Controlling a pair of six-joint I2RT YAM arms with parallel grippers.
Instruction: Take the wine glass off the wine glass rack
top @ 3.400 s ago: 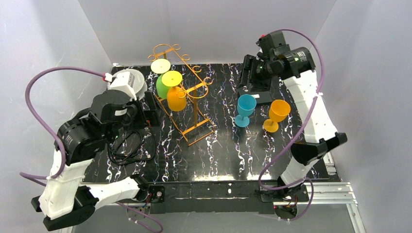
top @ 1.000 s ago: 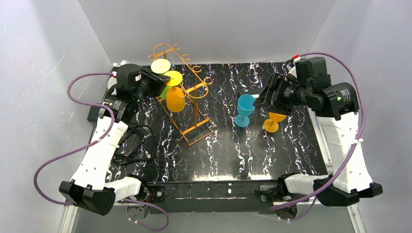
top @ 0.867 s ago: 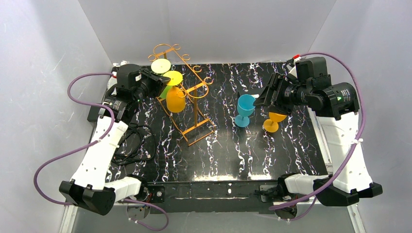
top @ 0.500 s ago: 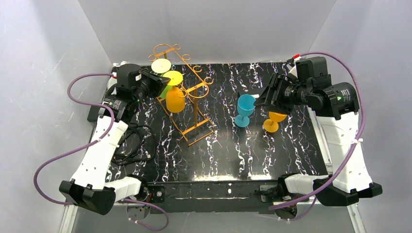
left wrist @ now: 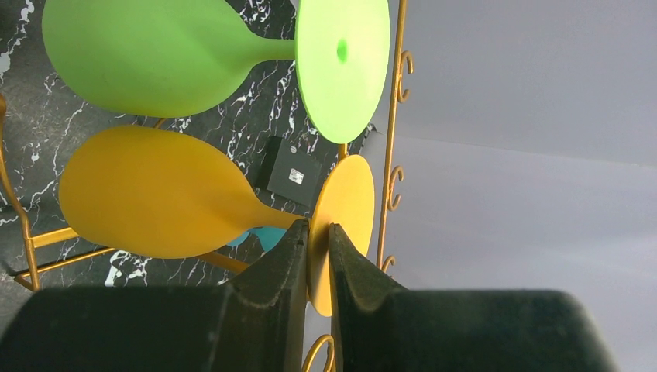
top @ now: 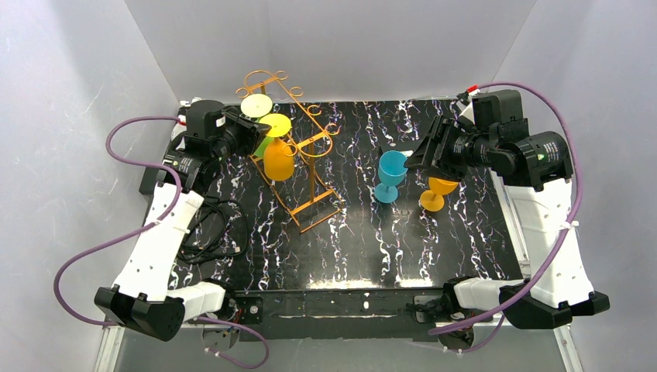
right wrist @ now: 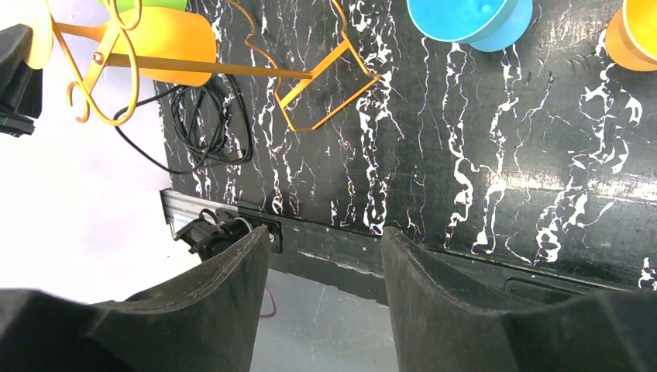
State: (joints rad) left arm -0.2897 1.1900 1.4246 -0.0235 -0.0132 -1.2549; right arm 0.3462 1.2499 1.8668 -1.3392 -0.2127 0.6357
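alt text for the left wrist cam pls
The left gripper pinches the round foot of an orange wine glass hanging on the orange-gold wire rack. A green wine glass hangs next to it, higher in the picture, with the black marbled table behind them.

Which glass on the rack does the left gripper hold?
The orange wine glass: the left gripper pinches its foot. The green wine glass beside it hangs untouched.

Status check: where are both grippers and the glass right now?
Left gripper shut on orange glass foot, glass hanging on rack. Right gripper open, empty, above table. Green glass close alongside.
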